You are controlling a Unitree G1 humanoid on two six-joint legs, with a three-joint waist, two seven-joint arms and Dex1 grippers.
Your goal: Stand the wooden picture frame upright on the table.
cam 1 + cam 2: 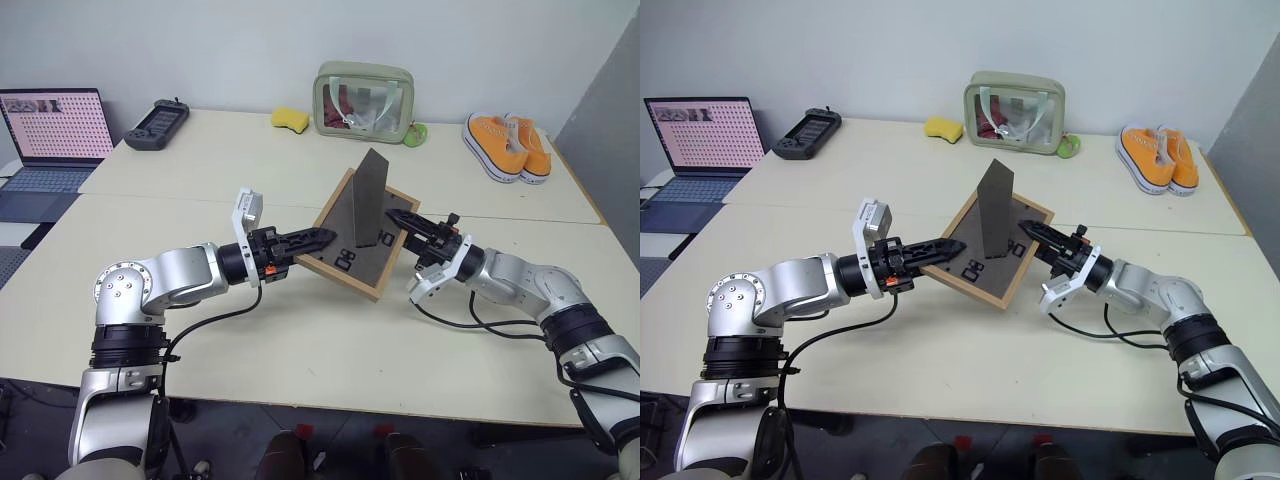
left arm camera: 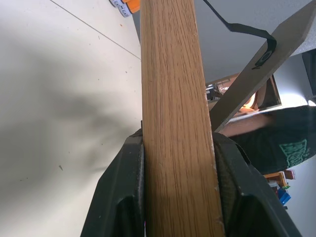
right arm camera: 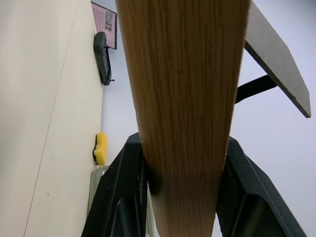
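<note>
Pouch (image 1: 363, 100), shoes (image 1: 508, 146), laptop (image 1: 50, 140) well behind tilted frame (image 1: 358, 236).

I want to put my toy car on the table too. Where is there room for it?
The table is bare along its near edge, below both arms, and at the middle left between the laptop and the seam. The back is crowded: game controller, yellow sponge, clear pouch, orange shoes. Both hands hold the wooden picture frame in the centre.

Silver arms, black cables, black jaws, white wrist camera housings, orange accents
</note>
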